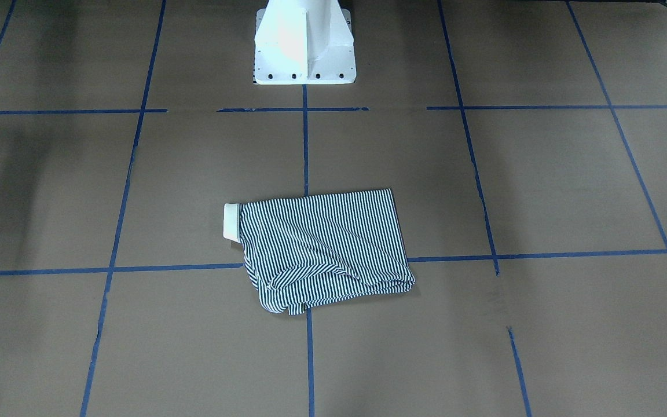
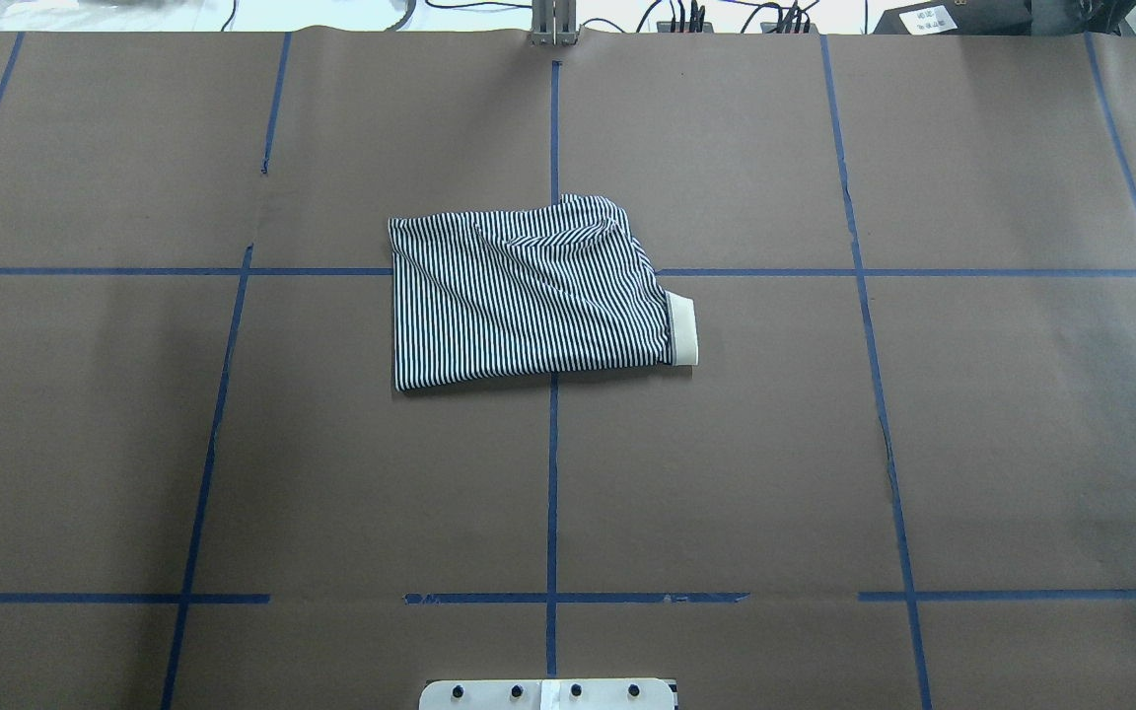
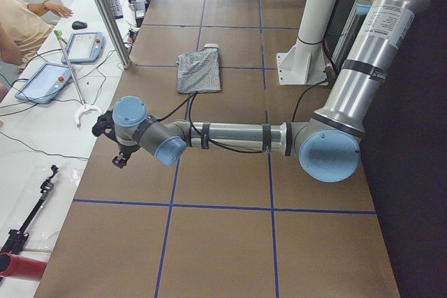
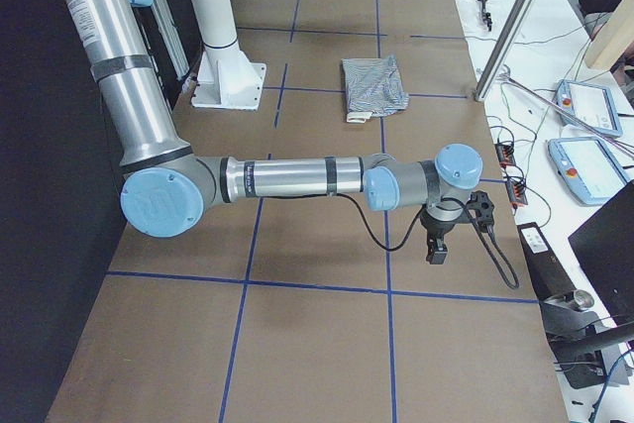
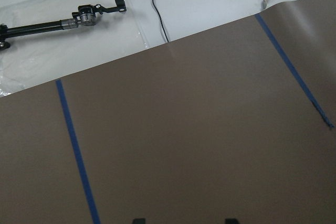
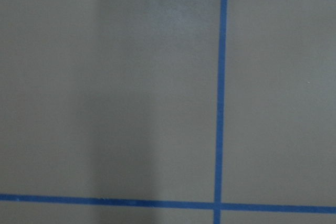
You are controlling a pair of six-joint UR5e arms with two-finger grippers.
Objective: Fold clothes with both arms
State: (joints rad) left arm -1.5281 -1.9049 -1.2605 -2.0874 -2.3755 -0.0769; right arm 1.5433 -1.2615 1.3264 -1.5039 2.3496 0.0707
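Observation:
The striped polo shirt (image 2: 529, 296) lies folded into a rough rectangle at the table's middle, its cream collar (image 2: 684, 330) sticking out toward the robot's right. It also shows as a folded shirt (image 1: 322, 249) from the front and as a small shirt (image 3: 198, 72) from the left end. My left gripper (image 5: 184, 220) hangs open over bare table near the left end, far from the shirt, with nothing between its fingertips. My right gripper (image 4: 436, 245) points down near the table's right end, also far from the shirt (image 4: 374, 86). I cannot tell whether it is open or shut.
The white pedestal base (image 1: 304, 46) stands at the robot's side of the table. Blue tape lines (image 2: 552, 473) grid the brown surface. Past the far edge are a metal post (image 3: 105, 12), tablets (image 3: 49, 82), cables, a black tool (image 5: 63, 22) and a seated person (image 3: 17, 26).

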